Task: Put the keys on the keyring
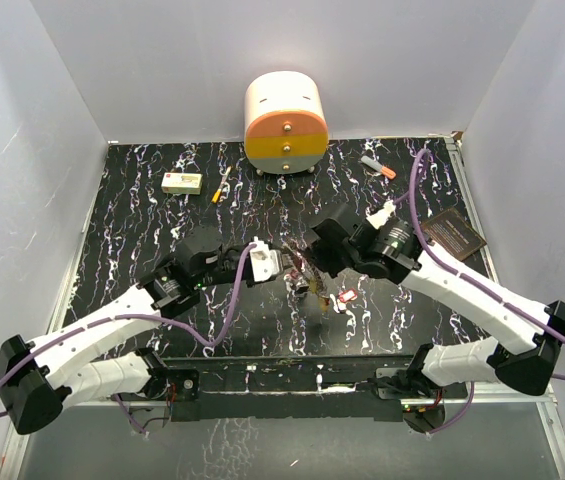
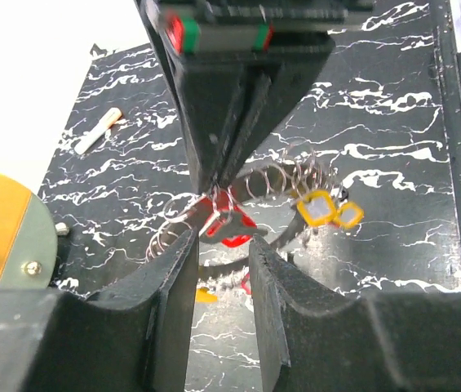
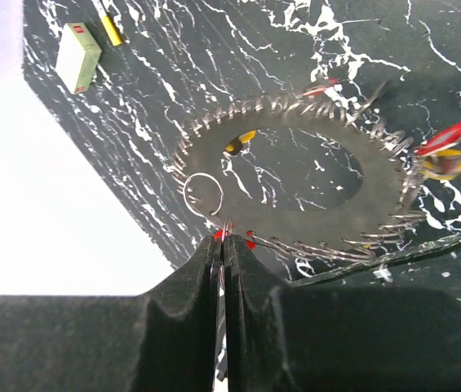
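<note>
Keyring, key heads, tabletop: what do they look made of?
Keyring: looks like metal, a dull grey flat face with a bright, glinting jagged rim. Key heads: probably plastic, smooth opaque yellow and red, one with a pale centre. Tabletop: glossy black with white veins like marble; real stone or printed laminate, cannot tell.

Three plain walls close the space in: a pale grey-lilac back wall [image 1: 382, 60], a left wall [image 1: 22, 150] and a right wall [image 1: 552, 120], all smooth and matt. The table top [image 1: 142, 230] is black with white marble-like veins, and a thin metal rim [image 1: 473, 200] runs along its side. At the far edge, against the back wall, stands a small round drawer unit [image 1: 285, 122] — cream above, yellow across the middle, grey below. Beyond the table's near edge lies a dull grey surface [image 1: 262, 450]. The light is even and diffuse — shadows fall faint and soft
</note>
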